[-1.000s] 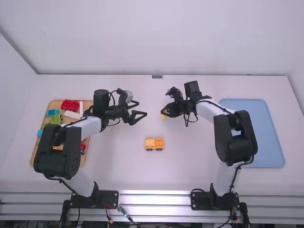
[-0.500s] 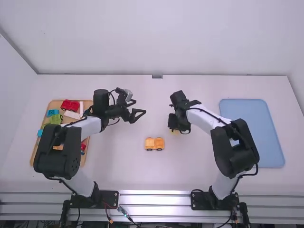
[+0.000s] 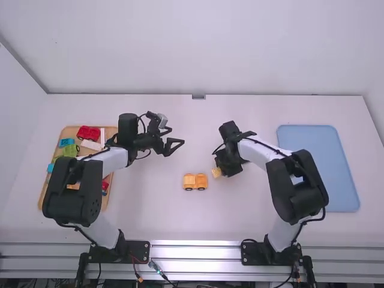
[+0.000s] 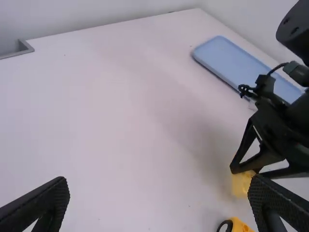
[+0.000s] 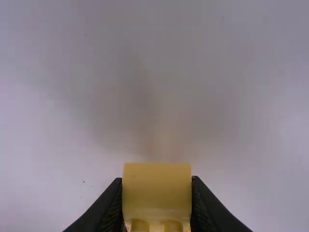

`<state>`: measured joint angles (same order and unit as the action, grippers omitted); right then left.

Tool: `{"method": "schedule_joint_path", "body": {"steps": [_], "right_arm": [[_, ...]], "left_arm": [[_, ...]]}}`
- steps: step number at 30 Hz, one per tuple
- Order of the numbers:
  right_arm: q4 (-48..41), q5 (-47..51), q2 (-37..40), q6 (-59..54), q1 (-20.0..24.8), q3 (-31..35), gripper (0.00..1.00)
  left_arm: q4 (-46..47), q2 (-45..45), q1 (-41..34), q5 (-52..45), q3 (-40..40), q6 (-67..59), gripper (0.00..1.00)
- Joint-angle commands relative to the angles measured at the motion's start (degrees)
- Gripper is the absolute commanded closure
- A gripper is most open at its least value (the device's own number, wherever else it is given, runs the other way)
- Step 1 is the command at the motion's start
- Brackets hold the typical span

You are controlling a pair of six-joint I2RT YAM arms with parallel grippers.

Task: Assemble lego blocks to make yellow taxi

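My right gripper (image 3: 219,163) is a little right of the yellow wheeled block pair (image 3: 195,182) on the table. In the right wrist view the right gripper (image 5: 157,205) is shut on a yellow block (image 5: 157,191), one finger at each side. The same block (image 3: 216,172) shows beside the fingers in the high view. My left gripper (image 3: 175,139) stands open beyond the block pair and to its left. In the left wrist view, my left gripper (image 4: 159,203) has widely parted fingers with nothing between them; part of the wheeled blocks (image 4: 240,225) appears near its right finger.
A wooden tray (image 3: 43,195) with red, green, blue and white blocks lies at the far left, partly under the left arm. A blue tray (image 3: 327,168) lies at the right, beside the right arm.
The right gripper has come nearer to the camera and slightly right, carrying its yellow block toward the wheeled pair's right side. The left arm has barely moved.
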<state>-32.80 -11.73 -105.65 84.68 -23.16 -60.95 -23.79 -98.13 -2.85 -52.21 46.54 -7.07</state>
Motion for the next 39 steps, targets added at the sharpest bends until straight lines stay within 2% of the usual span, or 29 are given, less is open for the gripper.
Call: {"method": "schedule_joint_path", "body": {"steps": [1,5,12,15,16,17,18,20,21,27,31,32,33,36,37,39], "right_arm": [[0.13,-1.53,-0.79,9.73,-0.59,2.67,1.0],[1.07,-1.51,-0.76,16.2,0.02,5.68,1.0],[1.16,-1.09,-0.81,18.34,-0.24,6.4,1.0],[2.03,-0.02,-0.81,19.47,-0.83,6.4,0.93],[2.64,0.26,-0.81,19.04,-1.22,6.4,0.79],[3.04,0.15,-0.81,18.73,-1.4,6.38,0.42],[3.02,0.22,-0.79,18.32,-1.31,6.38,0.22],[2.67,-0.04,-0.76,16.81,-1.16,6.16,0.03],[1.46,-0.63,-0.76,15.32,-0.76,5.64,0.01],[-8.7,-6.51,-0.74,6.16,2.99,-0.83,0.01],[-12.96,-12.17,-0.74,-9.29,6.32,-8.02,0.01],[-13.11,-14.25,-0.76,-20.59,7.61,-11.02,0.01],[-13.07,-14.82,-0.76,-23.52,7.89,-11.69,0.01],[-12.63,-21.07,-0.74,-53.05,9.55,-16.81,0.01],[-12.74,-22.88,-0.74,-67.23,9.99,-18.6,0.13],[-12.48,-22.56,-0.74,-81.02,10.16,-20.0,0.01]], "left_arm": [[0.22,-0.15,-0.09,-0.63,0.17,0.17,0.01],[0.22,-0.15,-0.09,-0.66,0.17,0.15,0.01],[0.24,-0.15,-0.09,-0.66,0.15,0.15,0.01],[0.46,-0.15,-0.09,-0.63,0.15,0.17,0.01],[0.57,-0.15,-0.09,-0.63,0.15,0.15,0.01],[0.87,-0.15,-0.09,-0.63,0.15,0.15,0.01],[0.9,-0.15,-0.09,-0.63,0.15,0.17,0.01],[0.92,-0.15,-0.09,-0.63,0.15,0.15,0.01],[0.92,-0.15,-0.09,-0.66,0.15,0.17,0.01],[0.9,-0.15,-0.09,-0.63,0.15,0.0,0.01],[0.85,-0.15,-0.09,-0.66,0.15,-0.04,0.01],[0.85,-0.15,-0.09,-0.63,0.15,0.0,0.01],[0.85,-0.15,-0.09,-0.63,0.15,-0.02,0.01],[0.87,-0.15,-0.07,-0.66,0.17,-0.02,0.01],[0.83,-0.15,0.04,-0.61,0.17,-0.07,0.01],[0.48,-0.15,0.28,-0.31,0.15,-0.07,0.01]]}}
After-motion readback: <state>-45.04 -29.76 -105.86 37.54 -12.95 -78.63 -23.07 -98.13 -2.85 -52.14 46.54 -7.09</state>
